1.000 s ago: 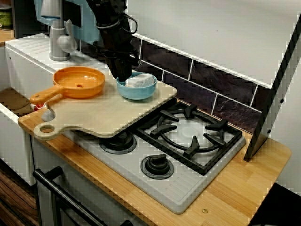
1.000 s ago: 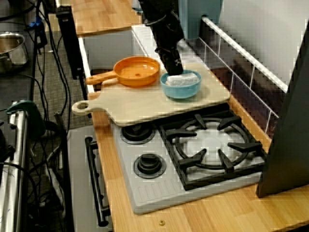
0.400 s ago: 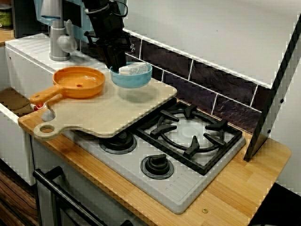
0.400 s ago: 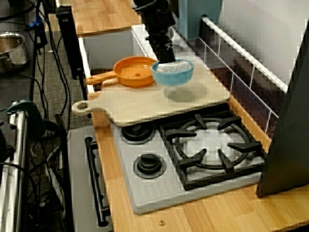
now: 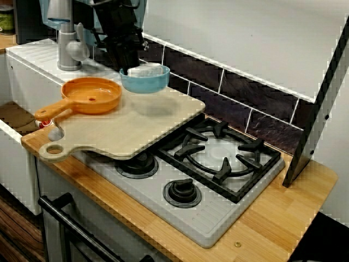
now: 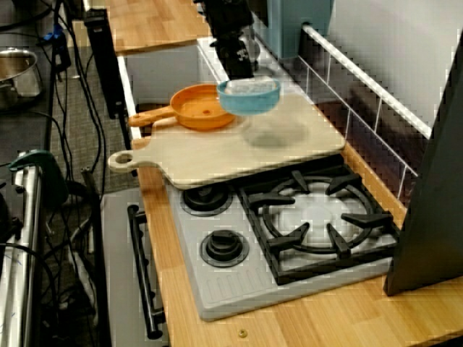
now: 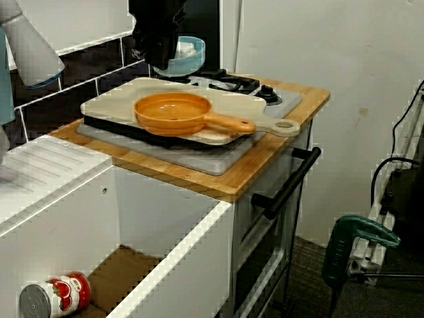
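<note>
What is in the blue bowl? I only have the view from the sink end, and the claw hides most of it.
Observer: In the stove-side view the blue bowl holds a white lump; I can't tell what it is.
Operator: Is it resting on the cutting board?
Observer: No. The high view shows it hanging clear of the cutting board, its shadow on the wood below.
Operator: Where does the claw grip it?
Observer: The high view shows the claw shut on the rim's sink-side edge.
</note>
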`<state>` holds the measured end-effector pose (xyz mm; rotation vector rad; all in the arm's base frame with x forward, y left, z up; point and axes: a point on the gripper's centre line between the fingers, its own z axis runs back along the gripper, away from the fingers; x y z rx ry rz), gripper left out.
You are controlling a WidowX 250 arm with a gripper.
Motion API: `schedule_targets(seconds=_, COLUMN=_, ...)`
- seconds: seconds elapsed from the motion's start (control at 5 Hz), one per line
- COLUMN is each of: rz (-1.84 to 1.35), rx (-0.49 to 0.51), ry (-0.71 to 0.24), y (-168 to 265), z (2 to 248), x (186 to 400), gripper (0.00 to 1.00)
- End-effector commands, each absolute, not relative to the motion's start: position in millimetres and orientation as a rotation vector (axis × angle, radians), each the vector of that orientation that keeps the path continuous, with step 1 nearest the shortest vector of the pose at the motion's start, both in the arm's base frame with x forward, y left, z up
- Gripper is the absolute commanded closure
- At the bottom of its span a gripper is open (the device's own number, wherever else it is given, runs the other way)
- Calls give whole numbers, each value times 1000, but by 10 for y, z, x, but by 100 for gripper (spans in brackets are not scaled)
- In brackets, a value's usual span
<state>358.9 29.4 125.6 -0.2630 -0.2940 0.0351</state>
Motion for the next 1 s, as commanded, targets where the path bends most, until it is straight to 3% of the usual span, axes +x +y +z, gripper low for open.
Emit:
schedule_targets(seconds=0.0, rz=27, rx=-211, ry=-380, y=603, z=1456, x=3326, gripper=100)
schedule_targets(seconds=0.4, rz=55, rx=-193, ry=-402, y=813, z=1337, x=3091, gripper=100)
schedule_targets(seconds=0.8, rz=79, rx=-174, ry=-401, y=872, z=1255, x=3039, gripper=100)
